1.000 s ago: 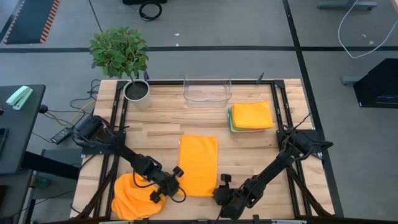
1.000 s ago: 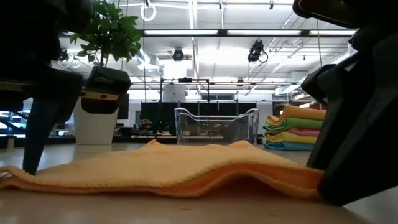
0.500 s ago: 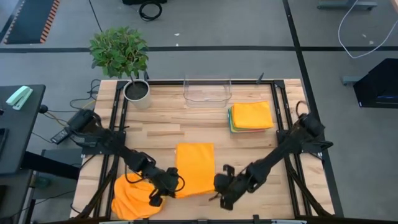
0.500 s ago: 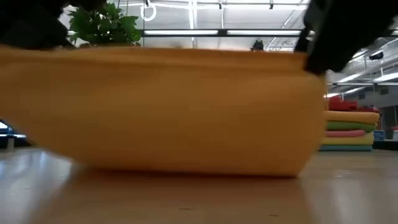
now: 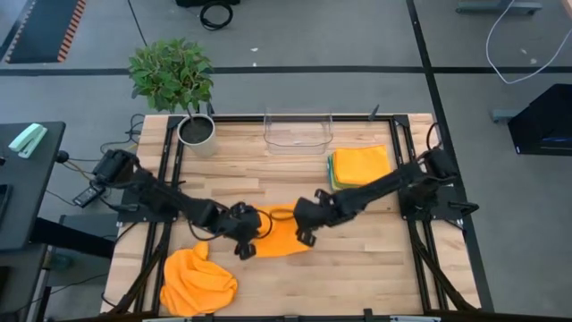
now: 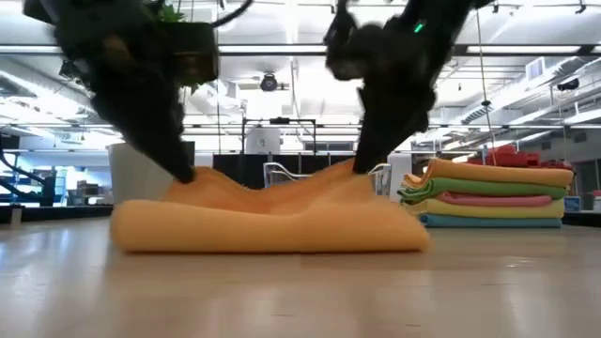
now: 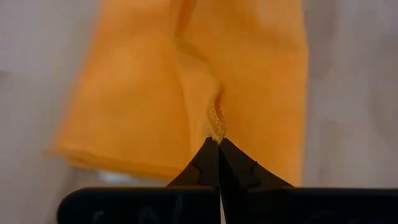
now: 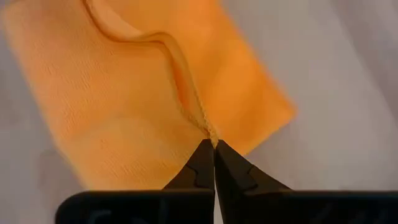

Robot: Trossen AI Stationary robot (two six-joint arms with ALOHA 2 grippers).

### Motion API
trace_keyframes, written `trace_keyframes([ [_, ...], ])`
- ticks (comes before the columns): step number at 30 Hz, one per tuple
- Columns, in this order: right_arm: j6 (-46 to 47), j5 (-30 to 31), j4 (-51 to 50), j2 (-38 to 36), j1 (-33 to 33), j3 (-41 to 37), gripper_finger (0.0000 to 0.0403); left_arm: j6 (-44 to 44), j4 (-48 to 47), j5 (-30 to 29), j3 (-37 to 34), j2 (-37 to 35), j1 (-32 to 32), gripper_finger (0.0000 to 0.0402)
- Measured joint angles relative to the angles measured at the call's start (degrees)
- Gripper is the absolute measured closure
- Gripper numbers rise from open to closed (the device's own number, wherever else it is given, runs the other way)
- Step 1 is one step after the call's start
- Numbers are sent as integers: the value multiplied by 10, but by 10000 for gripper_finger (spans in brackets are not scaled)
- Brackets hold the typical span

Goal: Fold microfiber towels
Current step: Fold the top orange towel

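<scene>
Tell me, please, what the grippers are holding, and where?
Left gripper and right gripper each pinch a hem edge of the orange towel.

The high view looks straight down on the whole table (image 5: 357,259) from well above. The low view sits at table-top height, facing level across the boards into the room, close to the orange towel (image 6: 272,221). Each wrist view looks forward past its own fingers, very near that same towel. All four views share it; high and low also share the stacked towels (image 5: 361,167).
</scene>
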Motion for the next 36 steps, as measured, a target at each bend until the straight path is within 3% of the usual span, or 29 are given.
trace_keyframes([
  [9,-28,-3,10,14,-70,-35,400,16,-27,-20,-2,5,60,401],
  [14,-44,-15,56,14,-82,-52,400,13,-32,-20,-6,4,63,401],
  [20,-46,14,61,14,-89,-53,394,10,-47,-31,-6,4,66,400],
  [25,-44,19,61,6,-102,-53,351,10,-49,-38,-6,4,79,400],
  [31,-26,20,58,-53,-125,-52,262,15,-53,-38,-6,4,90,400],
  [36,34,25,67,-87,-65,-81,226,10,-56,-39,-6,4,101,398],
])
